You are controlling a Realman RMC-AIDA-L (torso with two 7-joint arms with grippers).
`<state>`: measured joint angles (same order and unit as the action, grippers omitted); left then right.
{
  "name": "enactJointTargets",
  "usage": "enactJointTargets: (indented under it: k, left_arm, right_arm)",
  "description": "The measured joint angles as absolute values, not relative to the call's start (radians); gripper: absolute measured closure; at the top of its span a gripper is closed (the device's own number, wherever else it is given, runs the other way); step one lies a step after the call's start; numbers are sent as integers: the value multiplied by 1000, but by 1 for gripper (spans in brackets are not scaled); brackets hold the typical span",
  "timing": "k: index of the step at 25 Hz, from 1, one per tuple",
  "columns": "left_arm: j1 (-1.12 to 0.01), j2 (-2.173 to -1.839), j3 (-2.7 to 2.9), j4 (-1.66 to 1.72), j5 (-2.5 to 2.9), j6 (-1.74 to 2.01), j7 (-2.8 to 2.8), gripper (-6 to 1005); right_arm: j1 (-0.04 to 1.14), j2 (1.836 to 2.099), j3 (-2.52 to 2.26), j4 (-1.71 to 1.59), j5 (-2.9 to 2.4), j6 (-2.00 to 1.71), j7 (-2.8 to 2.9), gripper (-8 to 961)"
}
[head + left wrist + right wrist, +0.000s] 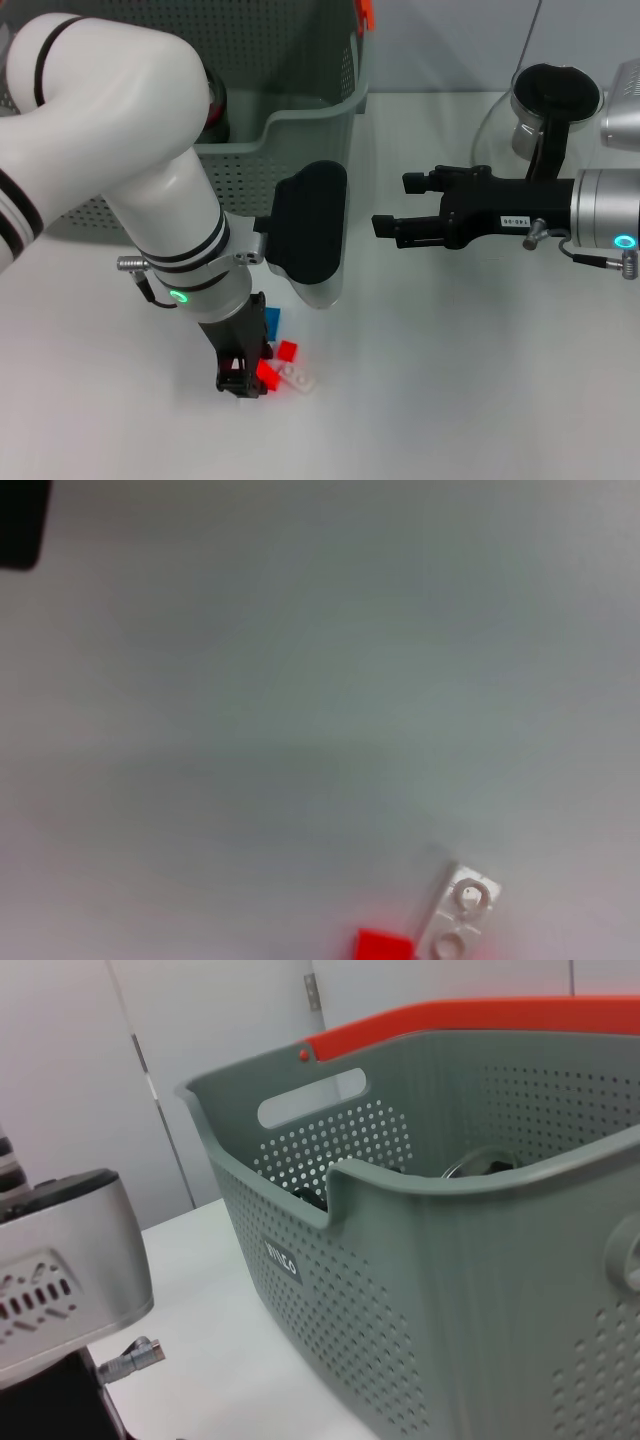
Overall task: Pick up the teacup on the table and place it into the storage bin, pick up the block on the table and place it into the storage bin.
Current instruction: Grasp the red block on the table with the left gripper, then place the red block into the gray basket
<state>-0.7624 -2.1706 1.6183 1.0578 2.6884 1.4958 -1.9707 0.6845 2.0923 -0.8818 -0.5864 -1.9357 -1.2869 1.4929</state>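
L end effector point(240, 383): pointed down at the white surface point(450, 380), fingers around a red block point(267, 375); clamped or not, can't tell.
Blocks: second red block point(287, 350), blue block point(272, 320) & white studded plate point(297, 377) lie just beside it, in front of the bin.
Storage bin point(300, 110): grey-green, perforated, at back L of surface; orange clip point(365, 12) on rim.
R end effector point(392, 205): held level above surface, R of bin, fingers apart, holding nothing.
Teacup: not identifiable.
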Motion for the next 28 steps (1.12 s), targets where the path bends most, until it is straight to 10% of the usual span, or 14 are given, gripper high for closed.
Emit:
enactJointTargets:
  k: [28]
  left_arm:
    - [-646, -2161, 947, 1367, 2240, 1756, -2133, 695]
  right_arm:
    - [664, 2091, -887, -582, -1938, -1301, 1478, 41]
